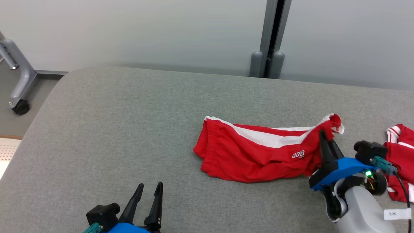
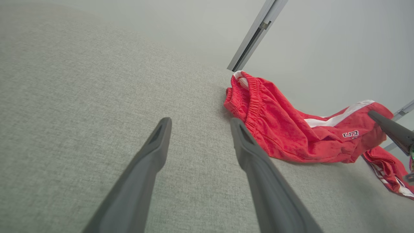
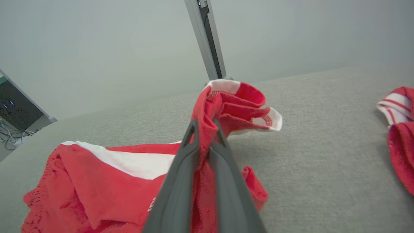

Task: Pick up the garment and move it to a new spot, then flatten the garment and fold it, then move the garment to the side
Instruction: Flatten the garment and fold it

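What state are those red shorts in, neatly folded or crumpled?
Crumpled: the red shorts lie wrinkled and bunched on the grey surface, one end pinched up by the right gripper.

My head camera looks forward and down from above the grey desk [image 1: 129,129], reaching its far edge and the wall [image 1: 129,32]. My left gripper [image 1: 150,184] sits at seven o'clock and my right gripper [image 1: 325,137] at four. My left wrist camera rides low and close over the desk, facing towards two o'clock. My right wrist camera is nearest, right up against the garment [image 3: 97,181]. All three views share that garment and the wall post [image 1: 271,32].
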You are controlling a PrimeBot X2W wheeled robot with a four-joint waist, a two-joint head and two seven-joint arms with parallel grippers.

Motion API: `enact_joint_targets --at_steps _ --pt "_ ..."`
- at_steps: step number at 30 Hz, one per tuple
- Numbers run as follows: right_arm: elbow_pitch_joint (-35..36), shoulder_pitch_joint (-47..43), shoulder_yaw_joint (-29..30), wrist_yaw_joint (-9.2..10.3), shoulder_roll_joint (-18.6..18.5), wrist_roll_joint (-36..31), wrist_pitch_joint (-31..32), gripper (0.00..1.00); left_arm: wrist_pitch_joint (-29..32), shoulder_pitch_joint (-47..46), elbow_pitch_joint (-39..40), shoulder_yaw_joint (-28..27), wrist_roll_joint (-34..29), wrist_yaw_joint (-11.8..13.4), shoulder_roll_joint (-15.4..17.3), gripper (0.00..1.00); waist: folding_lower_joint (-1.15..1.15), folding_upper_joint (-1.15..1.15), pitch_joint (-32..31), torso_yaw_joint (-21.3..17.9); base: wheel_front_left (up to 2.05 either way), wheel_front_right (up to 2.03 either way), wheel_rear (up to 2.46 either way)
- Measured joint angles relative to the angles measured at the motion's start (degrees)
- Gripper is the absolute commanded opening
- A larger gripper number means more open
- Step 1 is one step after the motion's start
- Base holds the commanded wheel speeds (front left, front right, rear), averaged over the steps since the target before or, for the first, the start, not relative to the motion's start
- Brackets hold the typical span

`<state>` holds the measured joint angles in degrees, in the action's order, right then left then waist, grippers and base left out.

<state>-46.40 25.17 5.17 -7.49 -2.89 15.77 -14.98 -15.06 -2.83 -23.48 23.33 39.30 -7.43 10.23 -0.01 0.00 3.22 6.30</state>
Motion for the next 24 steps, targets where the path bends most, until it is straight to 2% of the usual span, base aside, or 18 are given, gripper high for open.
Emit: enact_joint_targets --at_steps 6,11,12,13,14,17,20,24 --pt "4.2 3.0 -14.3 0.01 0.0 7.6 0.0 0.00 0.0 -0.7 -0.4 1.4 0.1 0.0 -0.2 1.00 0.00 0.00 -0.4 3.1 0.00 0.00 0.00" --pt "2.5 5.8 -26.4 0.00 0.1 13.8 -0.1 0.00 0.0 -0.9 -0.9 2.1 0.5 0.0 -0.1 1.00 0.01 0.00 -0.1 6.0 0.00 0.00 0.00" --pt "1.7 6.2 -28.7 0.00 0.1 15.2 0.0 0.15 0.0 -0.9 -1.1 2.3 0.6 0.0 0.0 1.00 0.01 0.00 0.0 6.5 0.00 0.00 0.00" --pt "0.9 6.7 -30.9 0.00 0.1 16.5 0.1 0.71 0.0 -1.0 -1.2 2.4 0.7 0.0 0.1 1.00 0.01 0.00 0.2 7.0 0.00 0.00 0.00" --pt "0.7 6.9 -33.2 0.00 0.1 18.3 0.2 1.00 0.0 -1.1 -1.3 2.5 0.9 0.0 0.2 1.00 0.01 0.00 0.4 7.4 0.00 0.00 0.00" --pt "1.1 7.9 -38.3 0.00 0.2 22.0 0.1 1.00 0.0 -1.3 -1.6 2.4 1.1 0.0 0.6 1.00 0.01 0.00 0.8 7.8 0.00 0.00 0.00" --pt "1.4 8.4 -41.0 0.00 0.2 23.5 0.0 1.00 0.0 -1.8 -1.7 1.3 0.8 0.0 1.0 1.00 0.01 0.00 0.8 6.8 0.00 0.00 0.00" --pt "1.3 8.3 -38.1 0.00 0.2 20.5 0.0 1.00 0.0 -2.1 -1.6 -0.4 -0.7 0.0 0.8 1.00 0.01 0.00 0.6 4.5 0.00 0.00 0.00"
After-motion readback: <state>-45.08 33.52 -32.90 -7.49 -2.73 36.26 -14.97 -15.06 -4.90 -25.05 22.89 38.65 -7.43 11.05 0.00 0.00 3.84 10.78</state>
